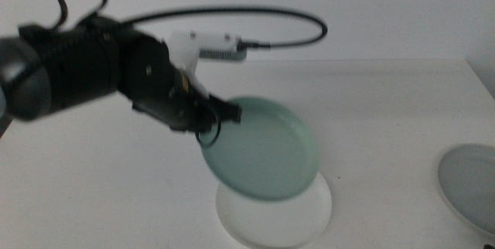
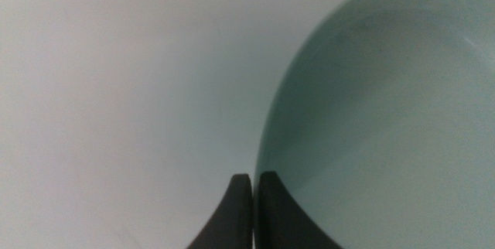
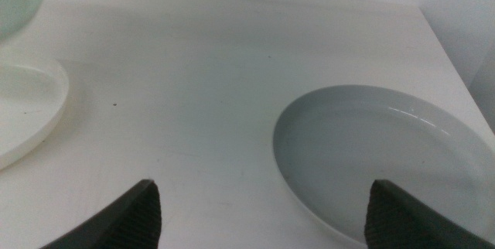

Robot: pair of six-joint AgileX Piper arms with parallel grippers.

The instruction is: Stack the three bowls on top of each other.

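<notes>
While your left gripper [image 1: 224,114] clamps the green bowl's [image 1: 263,148] rim, tilted above the white bowl [image 1: 309,218] on the desk [image 1: 371,102], your right gripper [image 3: 263,210] waits, jaws wide, in front of the grey bowl [image 3: 371,156].

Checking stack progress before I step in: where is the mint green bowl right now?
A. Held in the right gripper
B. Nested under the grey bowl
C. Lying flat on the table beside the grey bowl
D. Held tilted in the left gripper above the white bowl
D: the left gripper is shut on the rim of the mint green bowl, holding it tilted over the white bowl; the grey bowl sits apart.
</notes>
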